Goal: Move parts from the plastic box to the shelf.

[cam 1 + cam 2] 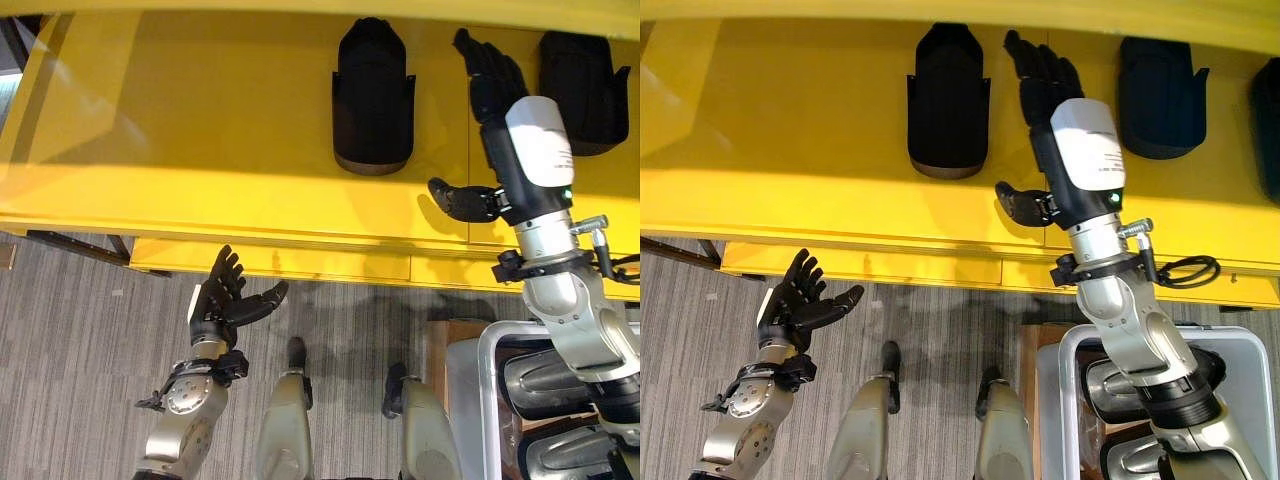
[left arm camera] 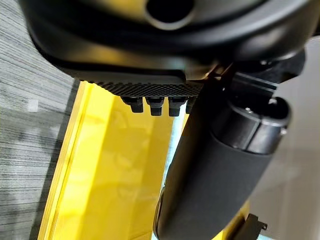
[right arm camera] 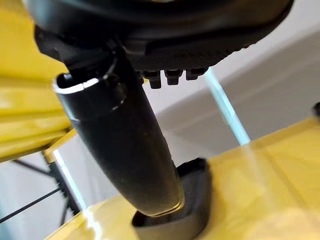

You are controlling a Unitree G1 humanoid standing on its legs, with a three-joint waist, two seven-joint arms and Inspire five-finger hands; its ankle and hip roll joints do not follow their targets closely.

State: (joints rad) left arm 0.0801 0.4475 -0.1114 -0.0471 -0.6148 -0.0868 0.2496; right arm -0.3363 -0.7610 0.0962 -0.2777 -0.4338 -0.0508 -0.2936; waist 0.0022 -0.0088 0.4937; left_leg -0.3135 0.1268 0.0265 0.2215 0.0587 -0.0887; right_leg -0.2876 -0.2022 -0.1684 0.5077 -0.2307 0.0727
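Observation:
Two black moulded parts stand on the yellow shelf (image 1: 200, 130): one (image 1: 372, 95) mid-shelf, another (image 1: 585, 90) further right. Between them my right hand (image 1: 495, 95) lies flat over the shelf, open, fingers straight, thumb (image 1: 460, 200) spread out, holding nothing. The right wrist view shows that thumb (image 3: 120, 150) close before the mid-shelf part (image 3: 192, 210). My left hand (image 1: 222, 300) hovers open and empty over the floor, just below the shelf's front edge. The white plastic box (image 1: 1065, 400) sits at lower right, with grey and black parts (image 1: 1110, 390) inside it.
A third black part (image 1: 1270, 110) shows at the shelf's far right edge. A brown carton (image 1: 450, 345) stands by the box's left side. Grey carpet (image 1: 80, 360) lies under the shelf's front edge, and a dark shelf leg (image 1: 80, 246) crosses at the left.

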